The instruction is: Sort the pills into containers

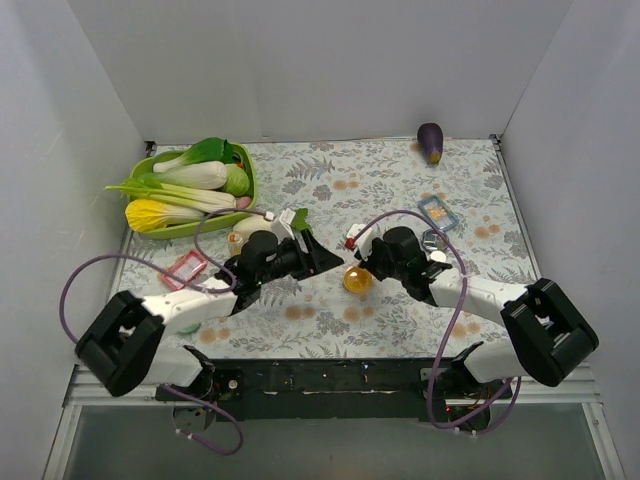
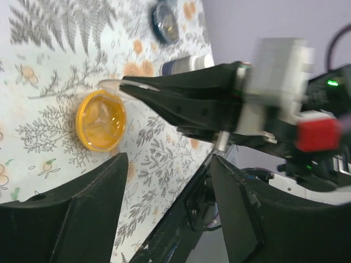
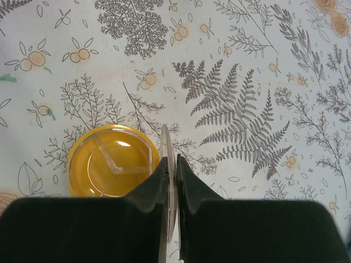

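The right fingers [image 3: 156, 183] were nearly shut, pinching a thin clear disc [image 3: 166, 143] that stood on edge. Just beside it, at the left in the right wrist view, the amber dish [image 3: 112, 164] sat on the flower-patterned surface [image 3: 247, 66] near the middle, its inside split by three ribs. The left fingers [image 2: 107, 183] were spread wide with nothing between them, close to the dish [image 2: 101, 120]. A green basket [image 1: 147, 168] of vegetables lay at the far left, and an eggplant [image 1: 430, 142] at the far right.

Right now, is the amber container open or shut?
Open: the amber container shows its bare dividers, and the right hand pinches a clear lid beside it.
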Controlling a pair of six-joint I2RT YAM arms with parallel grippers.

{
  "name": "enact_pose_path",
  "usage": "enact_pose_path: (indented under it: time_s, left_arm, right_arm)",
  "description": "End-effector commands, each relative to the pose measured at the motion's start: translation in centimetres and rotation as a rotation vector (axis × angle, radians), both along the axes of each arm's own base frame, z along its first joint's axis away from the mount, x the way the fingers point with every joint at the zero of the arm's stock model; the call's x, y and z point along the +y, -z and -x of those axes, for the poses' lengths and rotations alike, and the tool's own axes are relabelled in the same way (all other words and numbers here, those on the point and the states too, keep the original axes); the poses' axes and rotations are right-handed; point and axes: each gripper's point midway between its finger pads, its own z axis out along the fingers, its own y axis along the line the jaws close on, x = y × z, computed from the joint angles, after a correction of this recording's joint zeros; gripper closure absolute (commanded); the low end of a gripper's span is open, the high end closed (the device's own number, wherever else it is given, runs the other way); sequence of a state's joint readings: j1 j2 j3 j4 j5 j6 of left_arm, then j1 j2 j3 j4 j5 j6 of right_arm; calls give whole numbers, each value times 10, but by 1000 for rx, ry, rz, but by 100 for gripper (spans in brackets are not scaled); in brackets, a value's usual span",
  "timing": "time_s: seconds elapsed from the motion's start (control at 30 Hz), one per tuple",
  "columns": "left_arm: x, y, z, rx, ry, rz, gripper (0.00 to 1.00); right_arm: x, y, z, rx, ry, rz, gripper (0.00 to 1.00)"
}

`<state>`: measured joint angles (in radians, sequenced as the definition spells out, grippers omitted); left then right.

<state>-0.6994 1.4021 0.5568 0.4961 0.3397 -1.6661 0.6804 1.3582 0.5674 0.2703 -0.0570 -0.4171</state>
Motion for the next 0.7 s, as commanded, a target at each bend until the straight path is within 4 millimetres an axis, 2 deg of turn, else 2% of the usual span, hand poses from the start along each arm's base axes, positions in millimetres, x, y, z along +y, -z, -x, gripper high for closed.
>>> enact_pose_path:
  time_s: [0.0, 0.03, 0.1, 0.13, 0.17, 0.27, 0.33, 0.4, 0.5, 0.53, 0.57, 0.6, 0.63, 0.67]
  left_arm:
    - [50, -38, -20, -195, -213, -166, 35]
    - [63, -62, -16, -252, -253, -149, 33]
    - [89, -58, -12, -265, -314, -231, 26]
    - [103, -74, -8, -302, -360, -218, 23]
    - [114, -65, -3, -285, -371, -267, 21]
    - [137, -66, 10, -288, -408, -312, 16]
    - [147, -66, 13, -285, -427, -349, 16]
    - [161, -59, 17, -263, -453, -411, 15]
    - [173, -57, 18, -253, -485, -463, 12]
    - [175, -57, 18, -256, -488, -475, 12]
    - [180, -57, 18, -253, -506, -495, 9]
    - [184, -53, 17, -243, -520, -518, 7]
    - [189, -49, 16, -227, -544, -539, 5]
    - [195, -44, 17, -205, -558, -579, 2]
  right_arm:
    - [19, -31, -21, -64, -20, -71, 86]
    - [20, -32, -22, -62, -19, -73, 84]
    - [21, -35, -26, -57, -16, -76, 74]
    - [22, -37, -26, -52, -23, -80, 68]
    - [21, -35, -25, -38, -25, -74, 59]
    - [23, -43, -29, -26, -32, -84, 44]
    - [25, -50, -30, -15, -34, -92, 40]
    - [23, -57, -31, 0, -33, -97, 36]
    - [30, -89, -30, -3, -107, -106, 31]
    - [34, -104, -21, 34, -167, -99, 30]
    - [34, -116, -19, -4, -237, -73, 26]
    - [39, -129, -7, 11, -326, -85, 25]
    - [32, -128, 8, 63, -378, -45, 23]
    - [33, -154, 6, 23, -412, -55, 21]
